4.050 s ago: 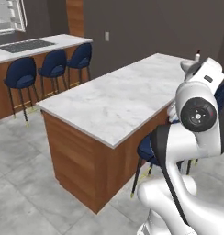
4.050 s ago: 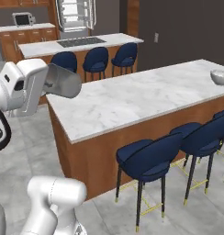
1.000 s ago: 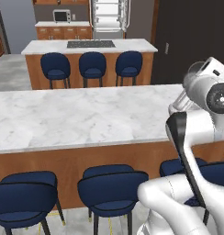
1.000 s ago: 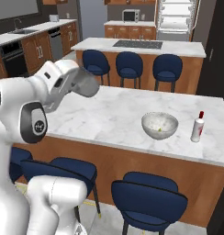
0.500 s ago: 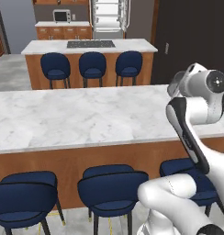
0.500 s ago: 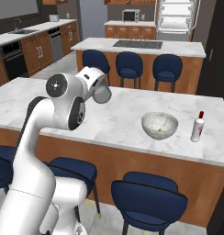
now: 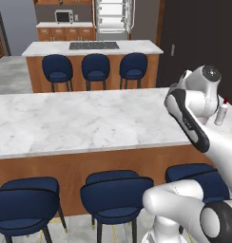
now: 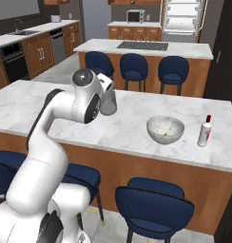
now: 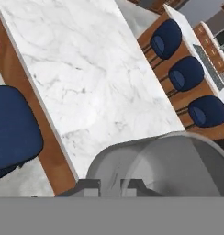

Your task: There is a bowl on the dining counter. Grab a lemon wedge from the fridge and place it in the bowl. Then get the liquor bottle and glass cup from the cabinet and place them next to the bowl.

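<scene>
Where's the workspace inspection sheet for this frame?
Surface: long white grey-veined marble dining counter on brown wood base.
Job's things: wide pale grey mottled bowl on it, tiny yellow lemon wedge inside; small whitish red-capped liquor bottle upright beside bowl, apart.
Clutter: nothing seen.
Claw: claw shut on translucent grey glass cup, held above counter.
Cables: nothing seen.
Surroundings: navy stools, cooktop island, open fridge.

No legible text anywhere.
</scene>
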You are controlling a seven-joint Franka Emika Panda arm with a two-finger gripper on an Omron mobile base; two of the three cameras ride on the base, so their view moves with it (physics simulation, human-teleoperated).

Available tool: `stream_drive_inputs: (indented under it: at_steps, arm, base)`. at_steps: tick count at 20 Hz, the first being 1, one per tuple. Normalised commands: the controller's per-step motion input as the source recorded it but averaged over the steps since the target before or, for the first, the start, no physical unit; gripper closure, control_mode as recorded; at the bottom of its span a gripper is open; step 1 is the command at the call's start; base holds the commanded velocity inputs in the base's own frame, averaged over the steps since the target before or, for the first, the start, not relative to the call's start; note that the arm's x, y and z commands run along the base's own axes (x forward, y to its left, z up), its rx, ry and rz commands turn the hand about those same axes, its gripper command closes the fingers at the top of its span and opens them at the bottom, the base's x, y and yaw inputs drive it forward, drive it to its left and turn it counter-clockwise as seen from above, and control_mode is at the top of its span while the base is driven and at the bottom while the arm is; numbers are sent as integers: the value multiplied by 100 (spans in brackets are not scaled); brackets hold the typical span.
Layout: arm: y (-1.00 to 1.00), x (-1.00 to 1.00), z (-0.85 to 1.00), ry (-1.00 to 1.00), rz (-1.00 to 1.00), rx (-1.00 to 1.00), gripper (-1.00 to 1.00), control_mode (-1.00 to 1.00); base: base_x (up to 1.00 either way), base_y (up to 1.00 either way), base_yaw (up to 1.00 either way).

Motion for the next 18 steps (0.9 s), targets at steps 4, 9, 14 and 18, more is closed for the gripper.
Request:
stream_drive_inputs:
  at_steps: [4,9,14,18]
  arm:
    - [-1,12,-42,20,2,-5,100,-100]
    - [0,20,-24,7,0,-3,100,-100]
    - [0,21,-29,7,0,-1,100,-100]
    - [-1,21,-34,5,0,0,100,-100]
  base:
    - [0,0,0]
    - [0,0,0]
    - [0,0,0]
    - [0,0,0]
